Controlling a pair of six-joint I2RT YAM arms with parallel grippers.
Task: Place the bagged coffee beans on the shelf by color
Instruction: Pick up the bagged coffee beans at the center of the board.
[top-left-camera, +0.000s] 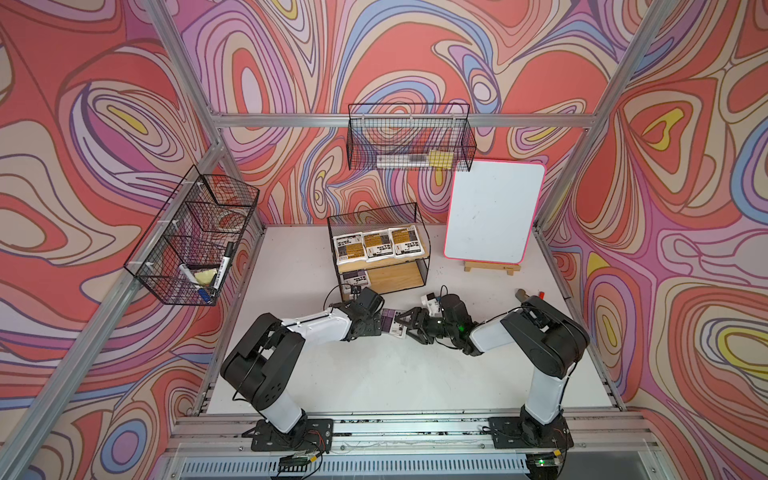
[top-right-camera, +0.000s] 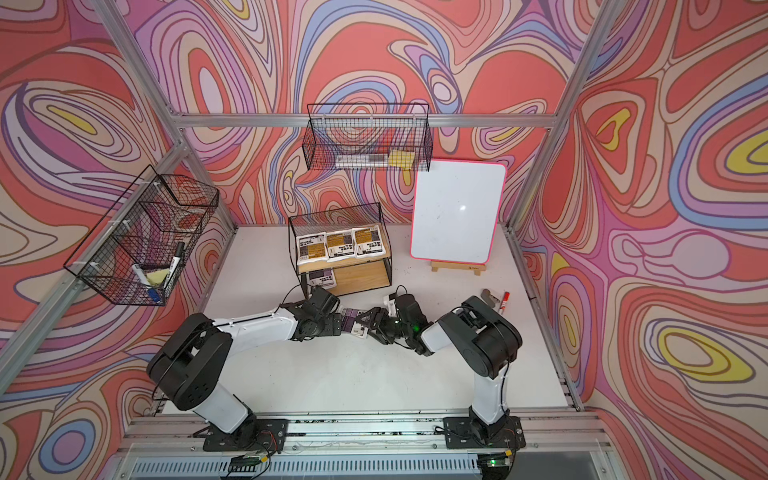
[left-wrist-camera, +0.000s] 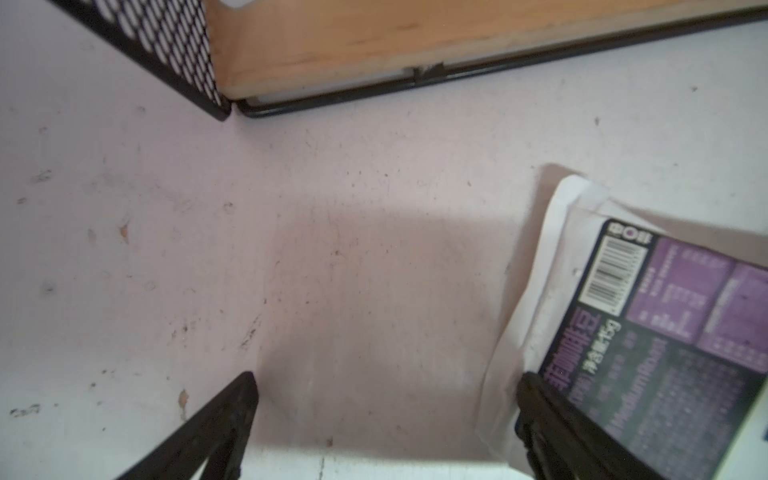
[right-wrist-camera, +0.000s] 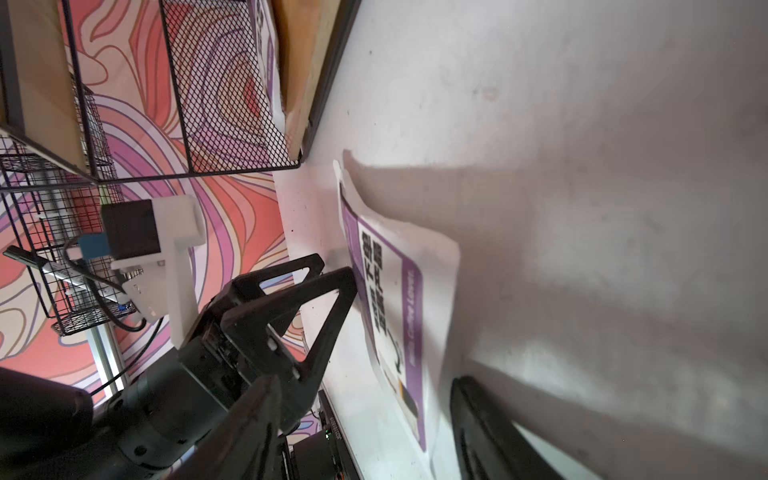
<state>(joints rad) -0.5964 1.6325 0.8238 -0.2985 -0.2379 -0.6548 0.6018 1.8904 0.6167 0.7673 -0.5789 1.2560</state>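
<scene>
The purple pouch (left-wrist-camera: 665, 332), seen from the left wrist, showed a barcode (left-wrist-camera: 615, 270), "15g" after some Chinese characters, and a blurred "Medium Roast". The fine print in its purple panels was beyond reading. From the right wrist, the pouch's other face (right-wrist-camera: 399, 299) carried large black Chinese characters, too skewed to make out, and a purple strip that seemed to say "Hello, Coffee Lover." In both top views the black print on the white and orange pouches (top-left-camera: 376, 245) on the shelf (top-left-camera: 395, 276) was too small to read.
</scene>
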